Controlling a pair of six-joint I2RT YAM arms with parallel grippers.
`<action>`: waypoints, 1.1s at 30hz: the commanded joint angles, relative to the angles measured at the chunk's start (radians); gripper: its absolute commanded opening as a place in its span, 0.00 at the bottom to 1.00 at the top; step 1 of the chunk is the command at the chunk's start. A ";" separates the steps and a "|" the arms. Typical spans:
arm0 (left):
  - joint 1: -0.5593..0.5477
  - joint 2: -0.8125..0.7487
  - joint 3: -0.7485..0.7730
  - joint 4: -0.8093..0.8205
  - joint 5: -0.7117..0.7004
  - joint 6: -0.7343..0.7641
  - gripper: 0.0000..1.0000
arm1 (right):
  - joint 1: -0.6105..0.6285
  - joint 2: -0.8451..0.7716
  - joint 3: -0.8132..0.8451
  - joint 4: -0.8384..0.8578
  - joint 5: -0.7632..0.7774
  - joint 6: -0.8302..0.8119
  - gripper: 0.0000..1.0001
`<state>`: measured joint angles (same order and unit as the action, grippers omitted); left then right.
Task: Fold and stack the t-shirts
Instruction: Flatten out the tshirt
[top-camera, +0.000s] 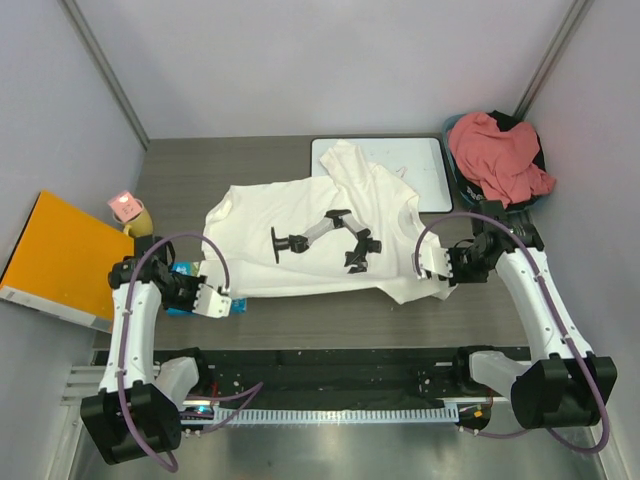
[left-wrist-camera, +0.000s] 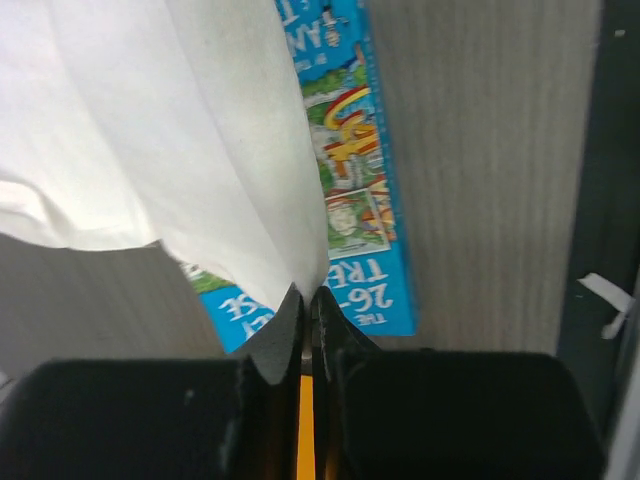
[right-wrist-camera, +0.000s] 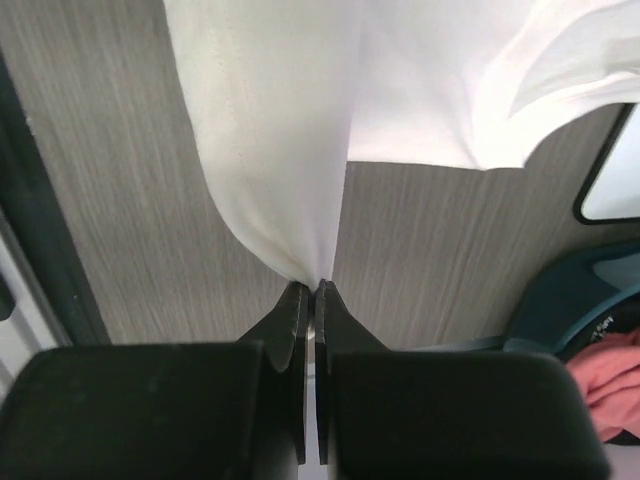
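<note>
Grey table (top-camera: 330, 318), pale walls (top-camera: 300, 60); our left gripper (left-wrist-camera: 305, 298) and right gripper (right-wrist-camera: 312, 288) clamp the white t-shirt (top-camera: 255, 268); blue book (left-wrist-camera: 362, 200) beneath the left.

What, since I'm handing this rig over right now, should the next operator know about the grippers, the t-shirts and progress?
Left gripper: shut on the near left corner of the large white cloth t-shirt, above a blue picture book.
Right gripper: shut on that shirt's near right corner.
White shirt: spread on the grey table, far edge overlapping the glossy whiteboard.
Salmon pink-red t-shirt: crumpled in the dark teal basket, far right.
Done: both near corners gripped.
Left: fold both shirts, stack them.
</note>
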<state>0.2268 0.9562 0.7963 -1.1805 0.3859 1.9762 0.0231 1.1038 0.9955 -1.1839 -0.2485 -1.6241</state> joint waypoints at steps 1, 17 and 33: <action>0.013 0.015 0.018 -0.228 -0.067 0.328 0.00 | -0.009 -0.005 0.017 -0.102 0.057 -0.063 0.01; 0.013 -0.010 0.110 -0.162 0.015 0.250 0.00 | -0.009 -0.082 -0.064 0.006 0.051 -0.036 0.01; 0.009 0.021 0.173 0.240 0.189 -0.089 0.00 | -0.011 -0.133 -0.202 0.516 0.150 0.195 0.01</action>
<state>0.2287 0.9913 0.8742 -0.8654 0.5255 1.9163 0.0223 0.9897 0.7589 -0.6800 -0.1505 -1.4647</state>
